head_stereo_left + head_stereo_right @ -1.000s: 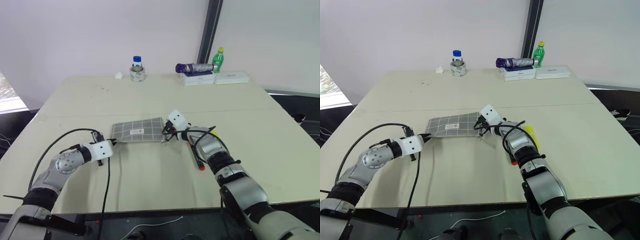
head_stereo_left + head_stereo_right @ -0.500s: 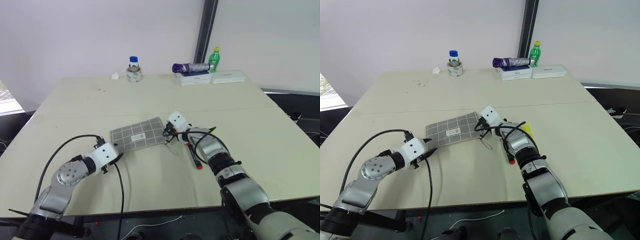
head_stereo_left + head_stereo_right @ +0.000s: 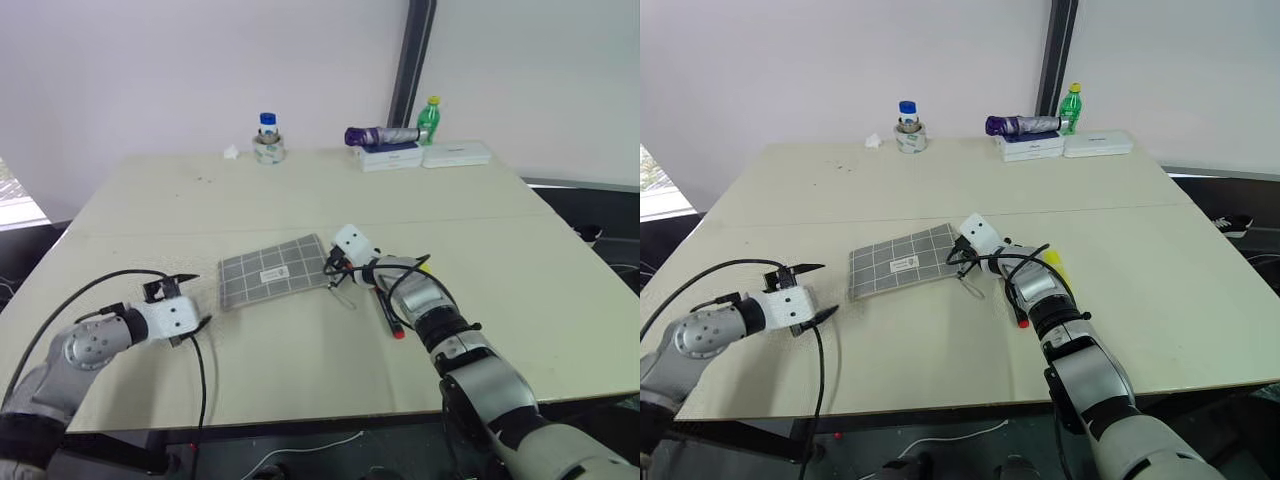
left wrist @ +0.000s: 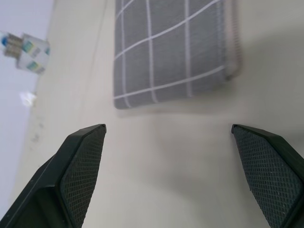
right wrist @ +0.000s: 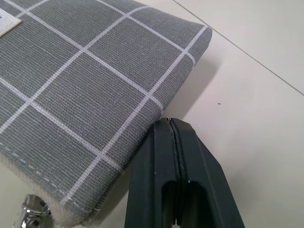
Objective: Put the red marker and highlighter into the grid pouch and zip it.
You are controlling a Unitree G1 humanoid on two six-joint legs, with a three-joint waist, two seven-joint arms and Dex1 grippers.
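The grid pouch (image 3: 272,273) lies flat on the table (image 3: 300,190), and I take it as the landmark. The left gripper (image 3: 812,292) hangs near the pouch's left short edge, apart from it, with its two fingers spread wide and nothing between them, while the right gripper (image 5: 173,142) sits at the pouch's right corner, fingers pressed together, just beside the zipper pull (image 5: 31,211). To the right of the pouch, past the right gripper, lies the red marker (image 3: 388,312), and the yellow highlighter (image 3: 1053,263) shows a little beyond it, partly hidden by the arm.

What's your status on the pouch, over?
Left gripper open, clear of grid pouch. Right gripper shut at pouch's corner. Red marker and highlighter on table, behind right forearm.
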